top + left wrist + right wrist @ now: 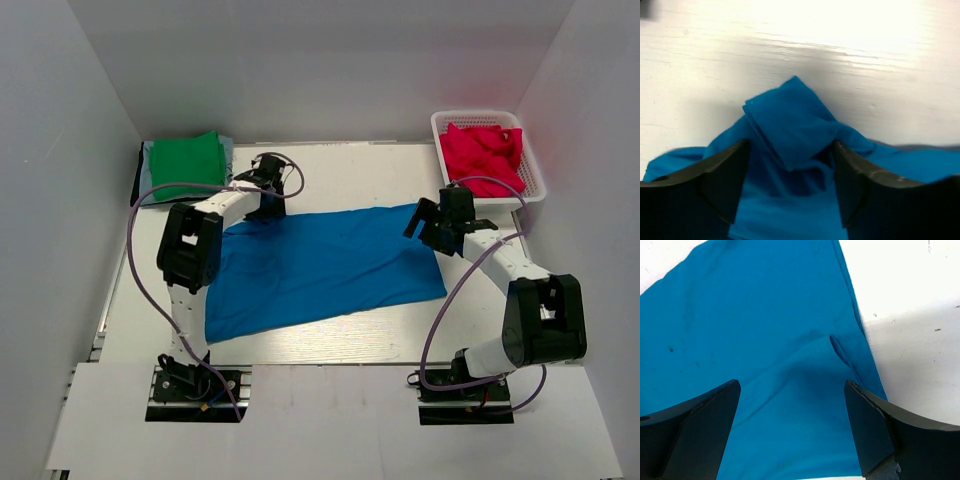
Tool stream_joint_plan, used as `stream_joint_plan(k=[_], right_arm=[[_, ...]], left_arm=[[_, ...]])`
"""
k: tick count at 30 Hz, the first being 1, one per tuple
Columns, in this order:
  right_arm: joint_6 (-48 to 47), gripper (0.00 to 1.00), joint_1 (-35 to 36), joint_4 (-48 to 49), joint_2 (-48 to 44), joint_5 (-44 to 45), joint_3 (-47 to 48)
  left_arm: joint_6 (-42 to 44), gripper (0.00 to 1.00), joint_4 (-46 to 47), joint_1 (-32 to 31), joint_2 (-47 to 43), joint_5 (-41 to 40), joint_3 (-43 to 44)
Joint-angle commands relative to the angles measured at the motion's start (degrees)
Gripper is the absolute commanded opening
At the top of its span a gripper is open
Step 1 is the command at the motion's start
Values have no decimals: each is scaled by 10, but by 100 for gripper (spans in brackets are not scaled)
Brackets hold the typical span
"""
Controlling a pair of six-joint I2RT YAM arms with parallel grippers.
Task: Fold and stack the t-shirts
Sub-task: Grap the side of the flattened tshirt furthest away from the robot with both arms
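the blue t-shirt (330,265) lies spread flat at the middle of the table (350,170), its long side running from 8 to 2 o'clock

my left gripper (262,195) is down at its 10 o'clock corner, fingers (720,175) apart on either side of a raised fold of blue cloth, not pinched together on it

my right gripper (430,222) hangs over the 2 o'clock corner, jaws wide apart, holding nothing, the hem below

the green t-shirt (187,160) lies folded on darker ones at 10 o'clock; the crimson-pink t-shirts (483,155) sit heaped in the white basket (535,180) at 2 o'clock
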Motion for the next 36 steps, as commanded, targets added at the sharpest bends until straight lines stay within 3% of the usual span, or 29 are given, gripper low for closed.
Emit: stream_joint_plan(k=[1,6,12,17,19,21,25,30,31,34,35,36], right_arm=[[-12,90,-1,14,4,2,24],[-13,90,-2,14,11,9,30],[-16,90,-1,9,26,12,34],[-21,90,-1,7,33,14,37],[-22,90,-3,7,34,17,39],[-28,90,-3,3,37,23,41],[-30,90,-1,0,38,24,43],[-36,90,-2,1,41,15,43],[-38,90,-1,2,42,12,42],[-41,90,1,0,46,1,43],[-40,90,1,0,46,2,44],[-42,90,0,0,48,-2,45]], left_arm=[[12,74,11,10,-14,-40,7],[25,59,41,15,-12,-53,2],[77,59,91,21,-12,-56,18],[196,52,220,21,-7,60,-18],[234,21,271,21,2,83,-18],[268,0,317,21,18,103,-25],[334,0,311,21,53,153,19],[421,0,362,26,42,269,-20],[422,8,362,26,42,275,-20],[380,57,325,26,42,234,11],[363,97,317,26,42,215,29],[352,98,310,26,42,194,34]])
